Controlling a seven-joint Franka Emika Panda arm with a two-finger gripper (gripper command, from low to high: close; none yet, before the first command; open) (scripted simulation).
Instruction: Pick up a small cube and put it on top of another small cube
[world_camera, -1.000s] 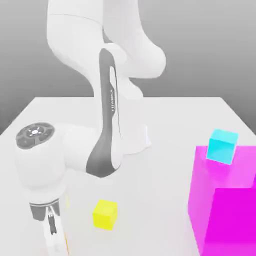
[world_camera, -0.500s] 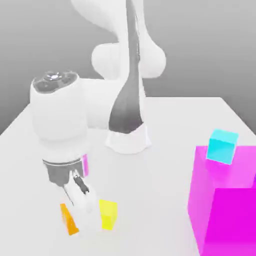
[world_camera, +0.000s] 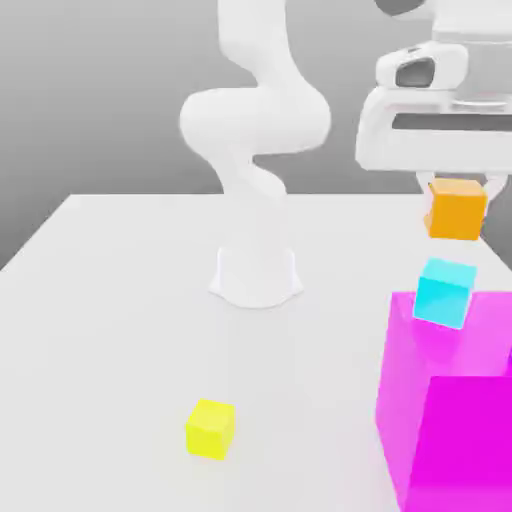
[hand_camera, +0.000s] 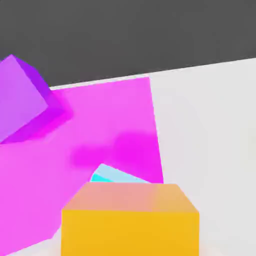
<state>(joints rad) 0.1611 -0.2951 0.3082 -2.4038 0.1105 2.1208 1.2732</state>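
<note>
Orange cube (world_camera: 457, 209) pinched by fingers (world_camera: 459, 186) above cyan cube (world_camera: 444, 292); exterior alone shows yellow cube (world_camera: 210, 428).

The small plain orange cube (world_camera: 457, 209) hangs level in the air, directly above the small plain cyan cube (world_camera: 444, 292); they are apart; the cyan one rests on a magenta top.

White table (world_camera: 100, 300), yellow cube (world_camera: 210, 428) near its front, magenta block (world_camera: 450, 400) at the exterior view's right, probably resting on it
</note>
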